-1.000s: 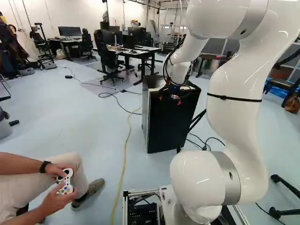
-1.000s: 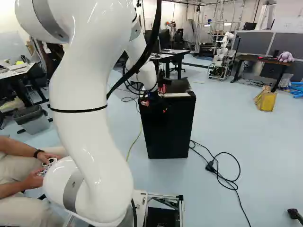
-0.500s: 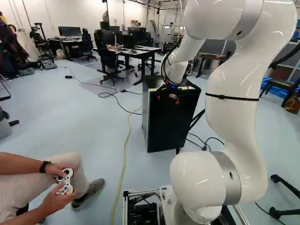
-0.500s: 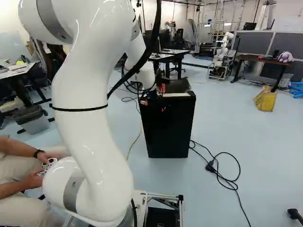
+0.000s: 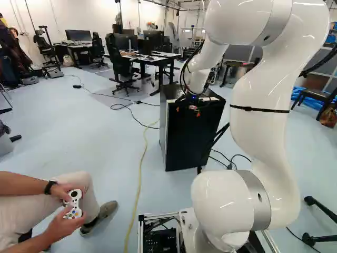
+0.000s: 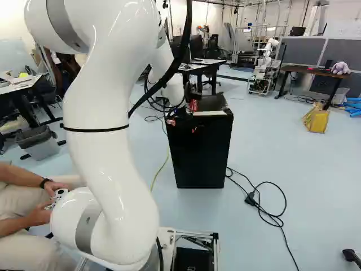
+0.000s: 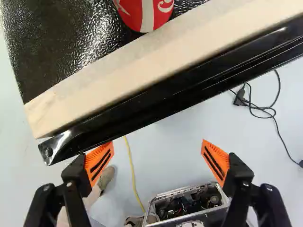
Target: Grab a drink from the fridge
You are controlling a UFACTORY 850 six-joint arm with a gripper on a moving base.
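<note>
Claw open at fridge's near top edge, can beyond it on the far side

Black two-finger gripper has its fingers wide apart, nothing clamped. Both orange pads show bare on their inner faces. In the base views it hangs from the white jointed arm, low over the near top edge of the black box-shaped fridge, towards the left end. Door looks closed; inside not visible.

Only drink in sight: red-and-white cylindrical can, standing on the black textured fridge top, far side of the pale flat strip. Looks upright, so long axis vertical, in the right base view. Top of it is cut off in the wrist view.

Key relation: can sits roughly straight out past the middle of the finger gap, with strip and glossy black door edge between. That edge runs askew to the fingertip line: left finger is close by it near the metal corner piece, right finger well apart. Can't tell if the left one touches.

My read: early stage. If the target is inside, next is hooking the door; if it's the can, lift and go far. Risk: left finger catching the corner
</note>
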